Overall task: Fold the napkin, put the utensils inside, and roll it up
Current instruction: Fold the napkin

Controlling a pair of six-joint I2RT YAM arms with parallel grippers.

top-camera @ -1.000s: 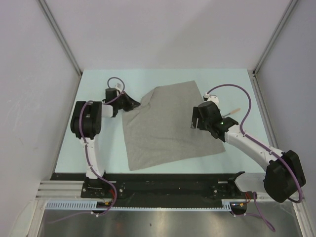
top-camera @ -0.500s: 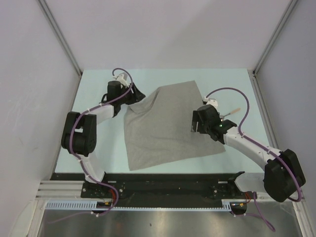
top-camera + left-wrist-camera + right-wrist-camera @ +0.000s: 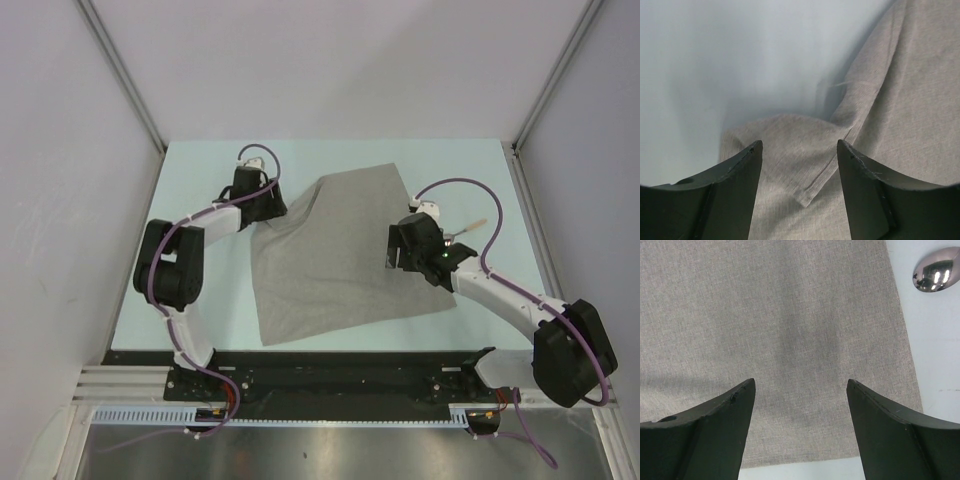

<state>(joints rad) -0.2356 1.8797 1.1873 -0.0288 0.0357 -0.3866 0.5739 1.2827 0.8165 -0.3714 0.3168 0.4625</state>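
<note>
Found plain light-grey square cloth napkin lying skewed at the middle of the pale green worktop, between the two arms and mostly flat. Noted its far-left corner turned over and rumpled.

Observed left arm doubled at the elbow, forearm reaching away and rightward to that rumpled corner, purple cable looped above the wrist. Recorded left jaws parted a fair way, black fingers straddling the turned-over corner and gripping nothing. Cannot tell from the wrist view whether the fingertips touch the cloth.

Observed right arm stretched from its base toward the far left, wrist poised over the napkin's right part, close to its right edge. Recorded right jaws wide apart and empty, over bare cloth.

Noted shiny metal spoon bowl on the worktop just beside that edge, apart from the cloth. Noted small green light lit on the right wrist.
</note>
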